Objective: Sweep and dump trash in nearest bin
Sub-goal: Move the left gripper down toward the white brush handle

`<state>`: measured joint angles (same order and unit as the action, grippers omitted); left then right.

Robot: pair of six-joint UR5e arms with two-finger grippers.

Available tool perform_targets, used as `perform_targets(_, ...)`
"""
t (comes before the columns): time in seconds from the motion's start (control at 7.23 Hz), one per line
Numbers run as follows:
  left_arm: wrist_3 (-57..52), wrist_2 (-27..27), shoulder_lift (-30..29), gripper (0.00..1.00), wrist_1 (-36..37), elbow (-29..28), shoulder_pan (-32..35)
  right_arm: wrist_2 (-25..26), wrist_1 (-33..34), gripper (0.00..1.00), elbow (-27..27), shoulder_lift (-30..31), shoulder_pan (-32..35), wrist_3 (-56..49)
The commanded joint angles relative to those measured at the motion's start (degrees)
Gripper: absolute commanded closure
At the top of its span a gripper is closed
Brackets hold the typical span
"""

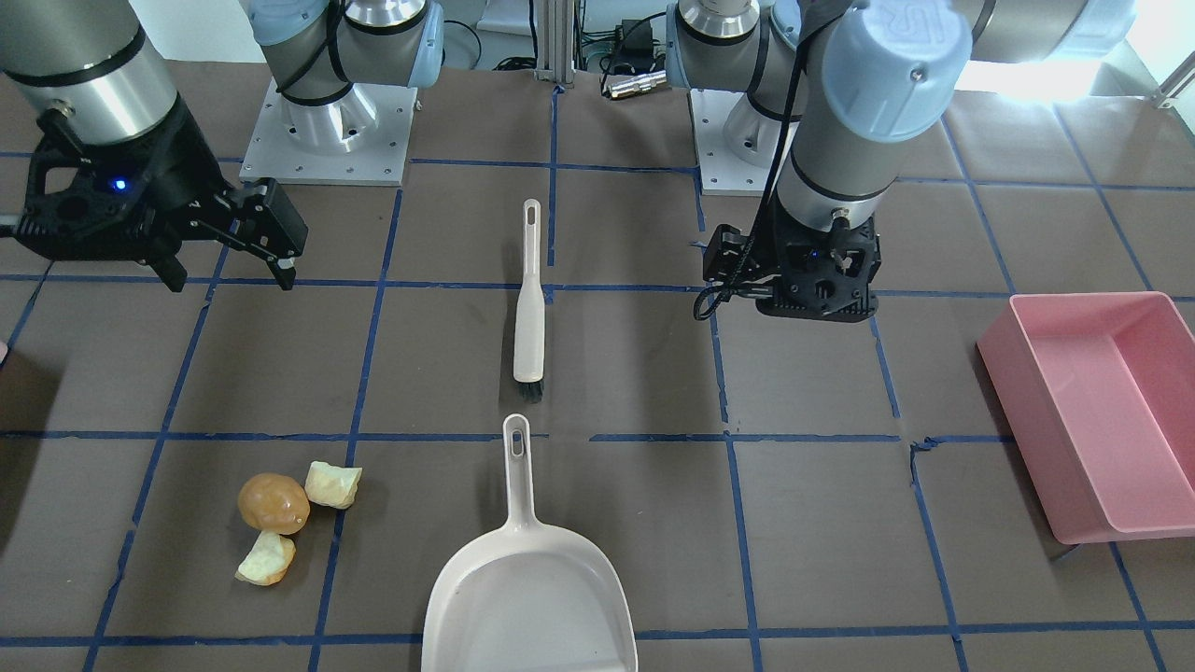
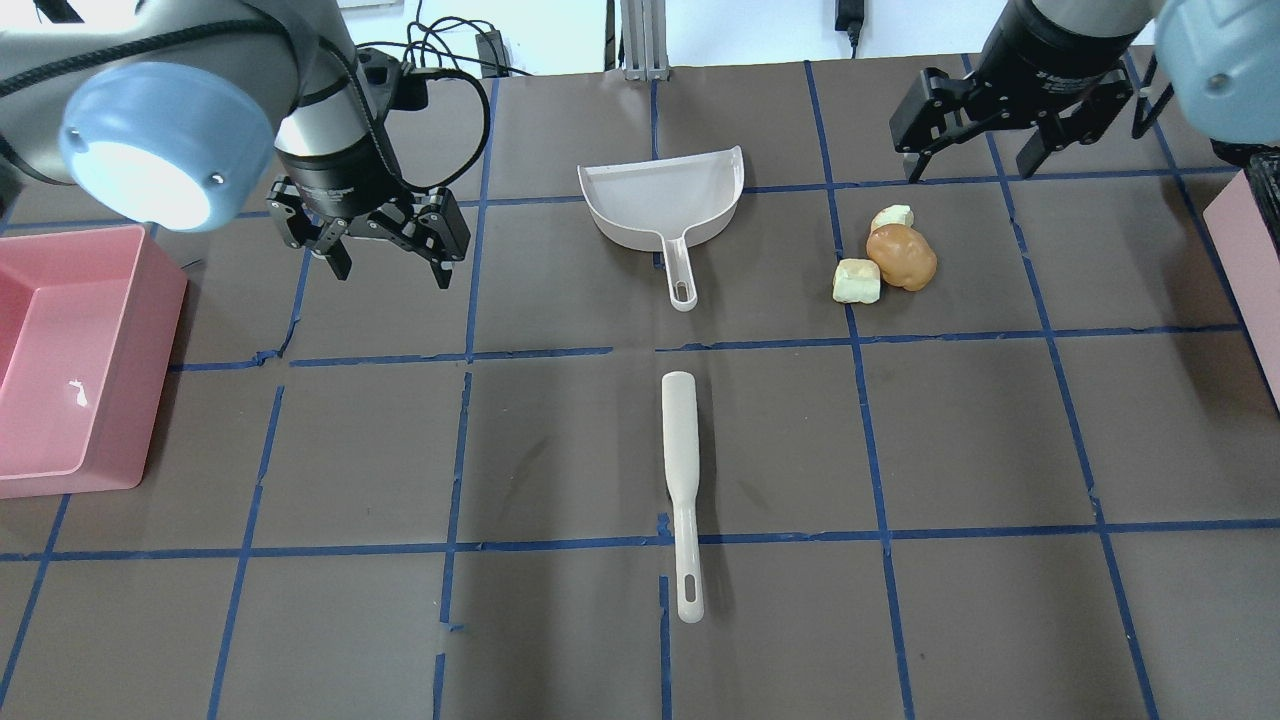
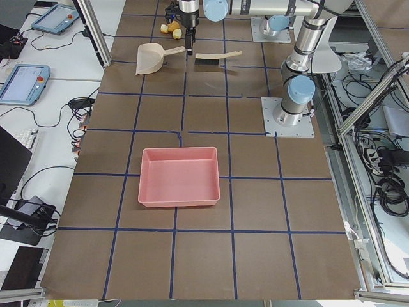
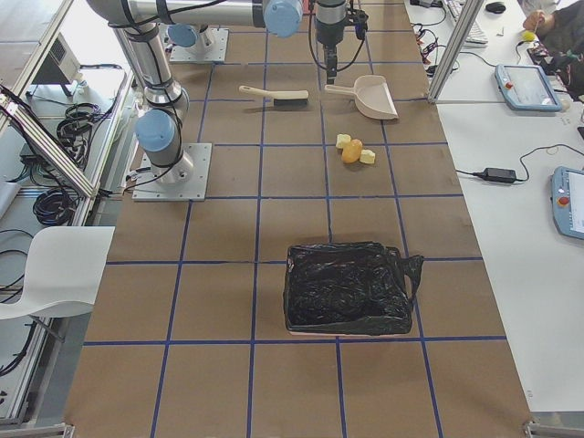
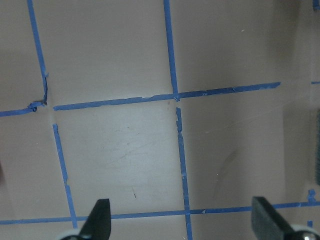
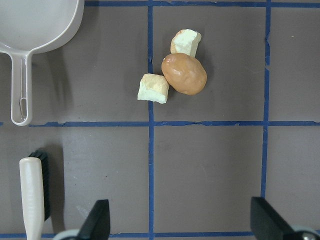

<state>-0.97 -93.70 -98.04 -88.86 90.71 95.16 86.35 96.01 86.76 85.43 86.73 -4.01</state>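
Bright even light, soft shadows, left wrist view washed out

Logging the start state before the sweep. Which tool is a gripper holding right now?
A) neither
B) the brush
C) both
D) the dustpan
A: the brush and dustpan lie free on the table, while the left gripper and right gripper hang open and empty.

The tape-gridded table (image 2: 1000, 430) carried a dustpan (image 2: 660, 200) and brush (image 2: 682, 490) at its middle. Clustered trash (image 2: 901, 257) lay near the dustpan; a pink bin (image 2: 50, 330) and a black bin (image 4: 345, 288) stood toward opposite ends.
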Motion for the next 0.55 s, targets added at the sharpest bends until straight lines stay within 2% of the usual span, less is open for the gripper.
perform_targets(0.0,11.36,-0.34,0.13,0.00,0.27,2.97,8.33,-1.89,2.60,0.00,-1.68,-4.90,0.89,-0.21)
perform_targets(0.14,16.13,-0.17,-0.65,0.00,0.27,3.59,12.63,-0.15,7.13,0.00,-1.42,-8.49,2.12,-0.56)
perform_targets(0.28,17.48,0.18,-1.18,0.01,1.75,4.72,16.16,5.96,10.48,0.00,-1.85,-10.09,4.48,-0.74)
perform_targets(0.41,23.59,0.80,-0.75,0.02,2.11,7.17,20.20,7.15,10.86,0.00,-1.77,-10.36,6.76,-0.57)
